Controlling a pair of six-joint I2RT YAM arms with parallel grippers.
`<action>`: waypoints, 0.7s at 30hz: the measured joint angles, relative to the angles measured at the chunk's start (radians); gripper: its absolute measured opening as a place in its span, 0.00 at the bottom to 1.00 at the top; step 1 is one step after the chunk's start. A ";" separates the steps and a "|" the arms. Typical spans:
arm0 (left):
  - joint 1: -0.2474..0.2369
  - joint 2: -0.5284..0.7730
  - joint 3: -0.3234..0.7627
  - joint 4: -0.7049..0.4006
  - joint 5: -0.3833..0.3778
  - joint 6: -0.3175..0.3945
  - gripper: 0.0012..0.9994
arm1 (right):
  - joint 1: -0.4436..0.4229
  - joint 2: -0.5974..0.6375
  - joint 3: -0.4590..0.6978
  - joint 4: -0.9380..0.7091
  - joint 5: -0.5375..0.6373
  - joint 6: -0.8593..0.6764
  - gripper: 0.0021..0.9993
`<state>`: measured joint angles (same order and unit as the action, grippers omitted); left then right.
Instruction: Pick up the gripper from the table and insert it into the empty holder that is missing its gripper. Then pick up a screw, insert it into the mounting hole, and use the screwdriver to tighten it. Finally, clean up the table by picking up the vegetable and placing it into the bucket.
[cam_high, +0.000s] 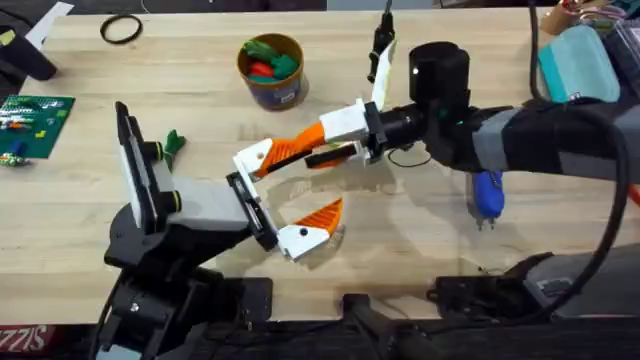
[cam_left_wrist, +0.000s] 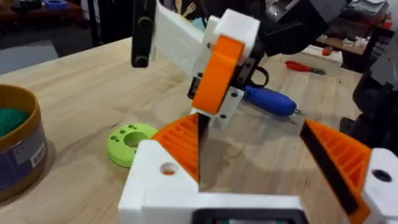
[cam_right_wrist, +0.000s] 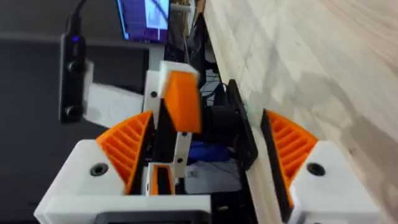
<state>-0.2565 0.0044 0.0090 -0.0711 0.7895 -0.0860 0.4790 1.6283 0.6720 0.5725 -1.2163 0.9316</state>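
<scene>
Left tool (cam_high: 295, 195) spread open, screwdriver (cam_high: 487, 195) apparently well right of it

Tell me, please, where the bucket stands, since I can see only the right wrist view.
Observer: The bucket stands at the far middle of the table, with green and red pieces inside it.
Operator: Thank you. Where is the screwdriver?
Observer: The screwdriver lies flat on the table's right side, partly under the right arm, with nothing holding it.
Operator: Is anything lying near the left arm?
Observer: A small green vegetable lies on the wood beside the left arm.
</scene>
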 joint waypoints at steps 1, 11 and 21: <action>0.000 0.000 0.000 0.000 0.000 0.000 0.99 | 0.006 0.000 0.000 0.022 0.001 -0.001 1.00; 0.000 0.000 0.000 0.000 0.000 0.000 0.99 | 0.014 0.000 0.000 0.080 0.001 0.003 0.88; 0.000 0.000 0.000 -0.001 0.000 -0.001 0.99 | 0.012 -0.002 0.000 0.087 -0.004 0.010 0.01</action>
<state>-0.2565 0.0047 0.0090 -0.0718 0.7894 -0.0868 0.4909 1.6264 0.6724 0.6595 -1.2208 0.9416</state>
